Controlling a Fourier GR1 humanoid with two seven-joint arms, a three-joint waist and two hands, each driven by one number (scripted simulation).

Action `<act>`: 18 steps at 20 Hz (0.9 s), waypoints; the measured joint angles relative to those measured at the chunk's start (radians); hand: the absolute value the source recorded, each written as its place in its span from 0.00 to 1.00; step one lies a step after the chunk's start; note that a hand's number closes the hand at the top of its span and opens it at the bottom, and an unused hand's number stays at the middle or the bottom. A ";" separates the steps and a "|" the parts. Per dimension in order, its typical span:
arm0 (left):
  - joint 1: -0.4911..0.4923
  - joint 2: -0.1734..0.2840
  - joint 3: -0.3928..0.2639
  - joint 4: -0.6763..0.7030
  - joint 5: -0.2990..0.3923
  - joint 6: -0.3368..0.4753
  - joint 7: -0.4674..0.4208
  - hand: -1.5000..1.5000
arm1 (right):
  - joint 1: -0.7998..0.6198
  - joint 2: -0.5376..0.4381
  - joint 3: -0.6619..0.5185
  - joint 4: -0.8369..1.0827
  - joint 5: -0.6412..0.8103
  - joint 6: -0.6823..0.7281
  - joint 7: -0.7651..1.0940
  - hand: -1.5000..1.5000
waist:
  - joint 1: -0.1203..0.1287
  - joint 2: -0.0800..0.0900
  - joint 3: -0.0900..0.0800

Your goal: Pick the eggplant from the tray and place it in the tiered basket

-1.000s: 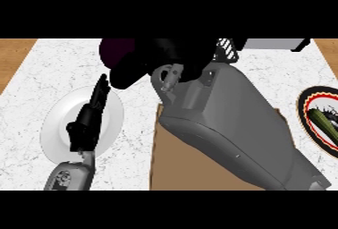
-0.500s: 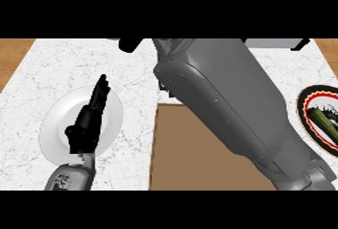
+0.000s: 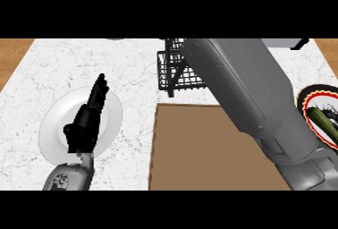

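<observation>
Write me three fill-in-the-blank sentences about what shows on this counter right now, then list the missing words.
1. The left hand, fingers straight, shows over a white ____.
2. The black wire basket stands beyond the far edge of the ____ tray.
3. The right forearm reaches toward the view's ____ edge, so the right hand is out of view.

Missing words: plate; brown; top

I see the brown tray [image 3: 198,147] lying flat, bare on its visible part; the black wire tiered basket [image 3: 177,67] stands just beyond the tray's far edge. I can't spot the eggplant.
</observation>
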 measured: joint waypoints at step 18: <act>0.023 -0.005 0.004 -0.009 0.001 -0.005 -0.008 0.50 | 0.121 0.014 -0.282 -0.086 -0.070 -0.438 0.004 0.00 | -0.014 -0.005 0.001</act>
